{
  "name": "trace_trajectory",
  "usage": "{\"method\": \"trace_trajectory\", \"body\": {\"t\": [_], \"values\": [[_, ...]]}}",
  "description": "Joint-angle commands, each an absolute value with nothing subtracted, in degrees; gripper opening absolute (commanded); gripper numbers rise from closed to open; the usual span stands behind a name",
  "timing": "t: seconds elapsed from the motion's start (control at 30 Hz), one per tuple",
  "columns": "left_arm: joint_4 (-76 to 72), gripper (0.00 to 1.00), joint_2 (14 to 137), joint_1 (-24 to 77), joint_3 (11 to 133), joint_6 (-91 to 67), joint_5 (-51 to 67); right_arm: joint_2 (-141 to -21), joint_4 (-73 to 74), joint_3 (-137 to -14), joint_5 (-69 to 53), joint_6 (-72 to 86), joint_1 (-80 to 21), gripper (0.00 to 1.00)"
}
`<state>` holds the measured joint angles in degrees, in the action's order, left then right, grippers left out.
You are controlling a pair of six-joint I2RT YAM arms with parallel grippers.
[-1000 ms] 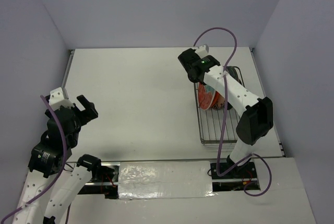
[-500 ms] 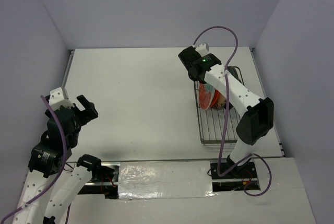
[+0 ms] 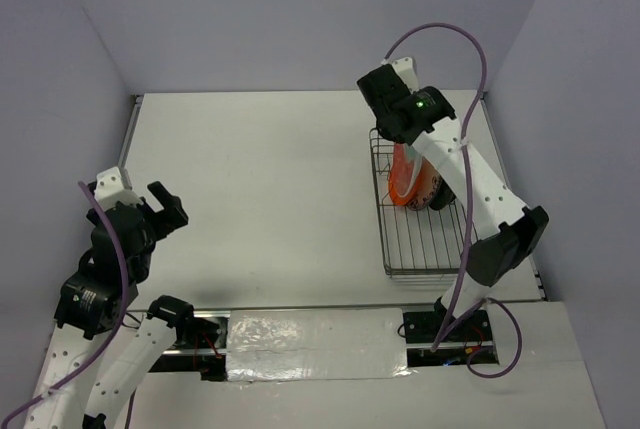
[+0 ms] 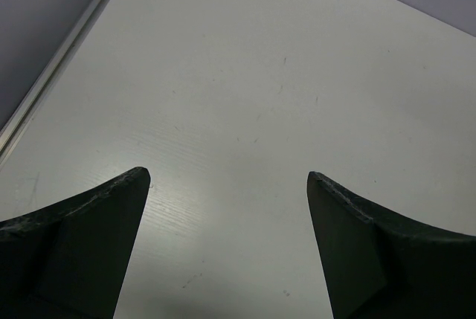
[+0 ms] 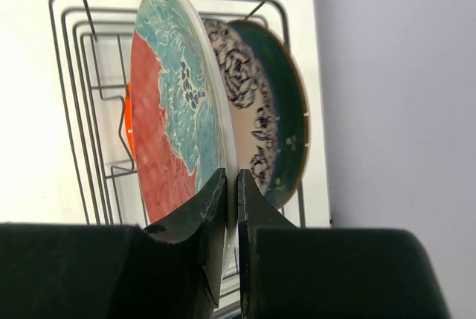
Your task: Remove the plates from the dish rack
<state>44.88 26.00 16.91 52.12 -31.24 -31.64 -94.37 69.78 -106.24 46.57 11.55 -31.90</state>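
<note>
The grey wire dish rack [image 3: 420, 249] stands at the table's right side. In the right wrist view the large teal-and-red plate is held up in front, and other plates stand on edge in the rack [image 5: 74, 111]: the white floral plate [image 5: 245, 103] behind it, then the dark teal plate [image 5: 286, 111]. A sliver of the orange plate [image 5: 128, 122] shows at left. The small teal-patterned plate is hidden. My right gripper [image 5: 231, 178] is shut on the rim of the teal-and-red plate [image 3: 405, 184]. My left gripper [image 4: 229, 178] is open and empty above bare table at the left [image 3: 168, 207].
The right wall [image 3: 560, 149] runs close beside the rack. The back wall lies just beyond the rack's far end. A raised strip [image 4: 59, 73] borders the table's left edge near my left gripper.
My right wrist has moved up, and the plates now show more fully beneath it. The left arm has not moved.
</note>
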Motion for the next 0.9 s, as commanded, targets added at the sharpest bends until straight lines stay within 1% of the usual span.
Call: {"method": "trace_trajectory", "body": {"t": [0.0, 0.07, 0.17, 0.23, 0.27, 0.3, 0.33, 0.37, 0.4, 0.47, 0.5, 0.53, 0.63, 0.8, 0.87], "values": [[42.89, 0.99, 26.63, 16.7, 52.21, -30.32, -32.26, -89.12, 70.74, -113.98, 53.35, 9.84, -32.17, 0.0], [42.8, 1.0, 27.07, 16.7, 52.38, -29.97, -31.99, -88.95, 72.41, -117.57, 53.18, 9.93, -32.25, 0.0], [41.58, 1.0, 28.82, 16.7, 54.22, -27.61, -27.97, -87.81, 73.56, -122.76, 49.94, 9.84, -32.96, 0.0], [40.09, 1.0, 31.54, 16.7, 57.37, -27.07, -19.46, -85.88, 72.78, -125.41, 45.99, 9.93, -33.57, 0.0], [38.6, 0.99, 32.6, 16.7, 58.35, -26.81, -14.46, -83.17, 71.38, -125.25, 39.35, 9.84, -33.57, 0.0], [36.5, 0.99, 34.96, 16.7, 59.14, -26.72, -2.15, -81.4, 69.37, -124.2, 35.55, 9.15, -33.57, 0.0], [31.86, 0.99, 36.29, 16.7, 60.37, -27.07, 4.42, -77.56, 64.65, -121.06, 31.51, 8.88, -33.66, 0.0], [28.95, 0.99, 37.78, 16.7, 60.64, -27.85, 11.44, -75.61, 62.08, -119.2, 23.11, 8.96, -33.49, 0.0], [25.87, 1.0, 41.1, 16.7, 60.91, -28.99, 24.3, -73.93, 59.88, -117.27, 18.68, 9.14, -33.31, 0.0], [16.3, 1.0, 44.28, 16.79, 60.47, -33.73, 34.58, -70.16, 53.72, -111.9, 9.89, 9.75, -33.49, 0.0], [12.78, 1.0, 46.99, 16.96, 59.42, -35.75, 41.76, -69.35, 52.14, -110.14, 3.06, 10.71, -33.57, 0.0], [6.04, 0.99, 48.07, 17.05, 58.89, -39.43, 44.1, -68.74, 48.99, -106.91, 0.38, 11.07, -33.49, 0.0], [0.63, 0.99, 51.23, 18.19, 57.66, -41.83, 45.09, -64.97, 41.85, -100.39, -8.33, 12.83, -33.49, 0.0], [0.53, 1.0, 56.68, 21.87, 58.53, -40.96, 44.83, -63.37, 35.27, -95.9, -17.64, 15.81, -33.49, 0.0], [3.14, 0.98, 58.17, 23.81, 59.23, -39.38, 40.8, -62.67, 33.76, -94.84, -19.24, 17.13, -33.49, 0.0]]}}
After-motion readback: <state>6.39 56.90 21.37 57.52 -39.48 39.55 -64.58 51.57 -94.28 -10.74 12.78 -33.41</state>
